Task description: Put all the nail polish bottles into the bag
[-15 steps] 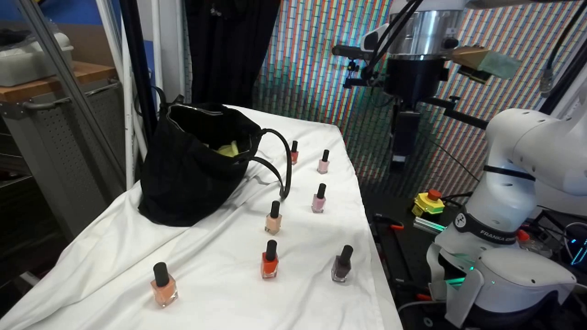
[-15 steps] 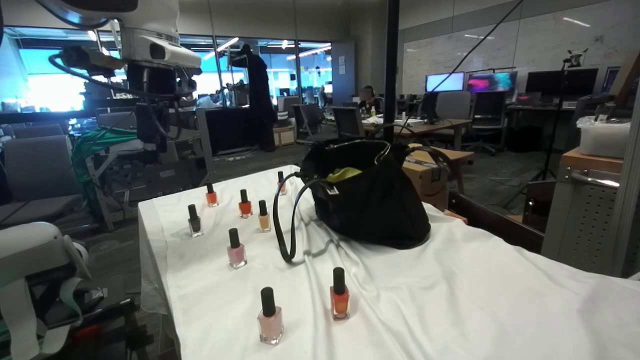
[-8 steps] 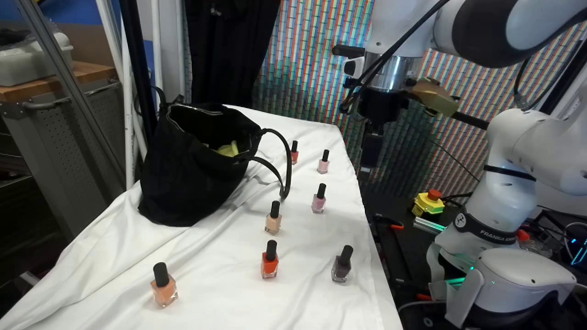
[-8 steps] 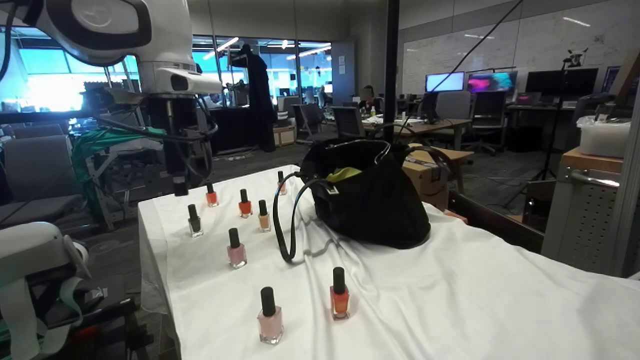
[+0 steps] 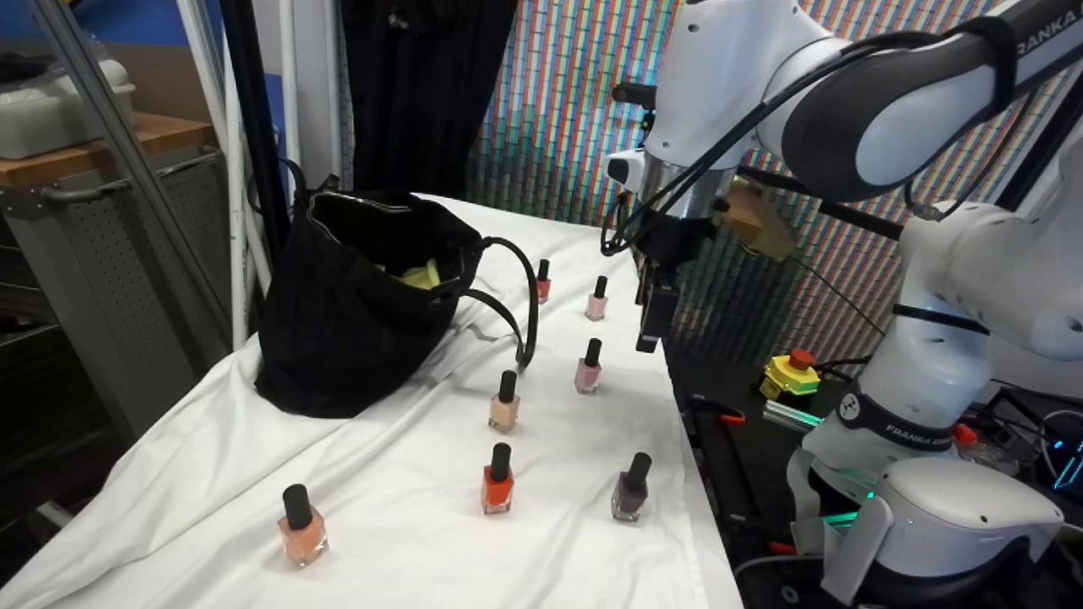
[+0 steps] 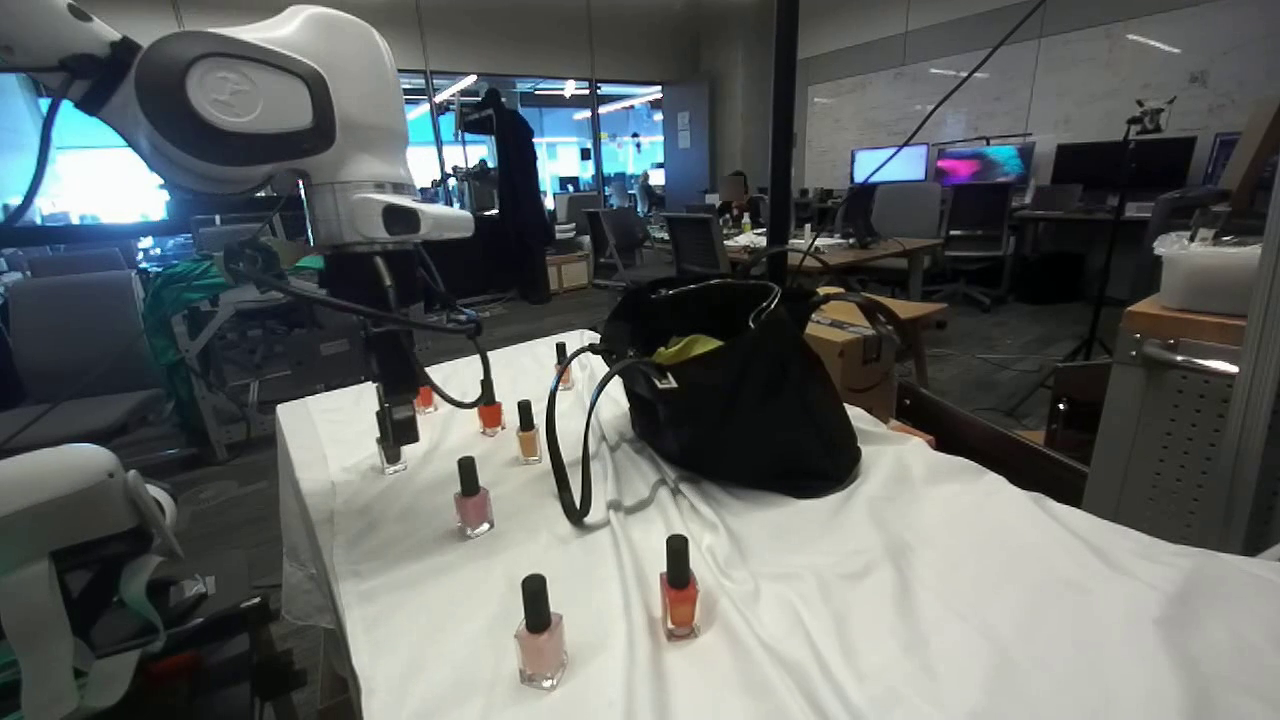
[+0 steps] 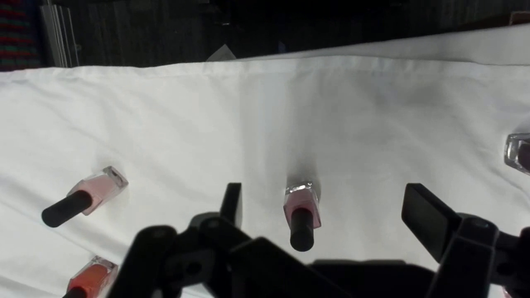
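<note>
Wrist view: spread fingers (image 7: 428, 221) leave gaps beside mauve bottle (image 7: 302, 215), cloth edge (image 7: 265, 67) beyond.

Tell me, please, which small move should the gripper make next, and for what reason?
Probably ease the open gripper down around the mauve bottle: in the wrist view it appears between the widely spread jaws, which hold nothing, while both exterior views show the gripper apart from it, seemingly hanging higher.

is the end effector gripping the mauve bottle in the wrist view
No, the end effector is open, with white cloth showing on both sides of the mauve bottle seen between its jaws.
</note>
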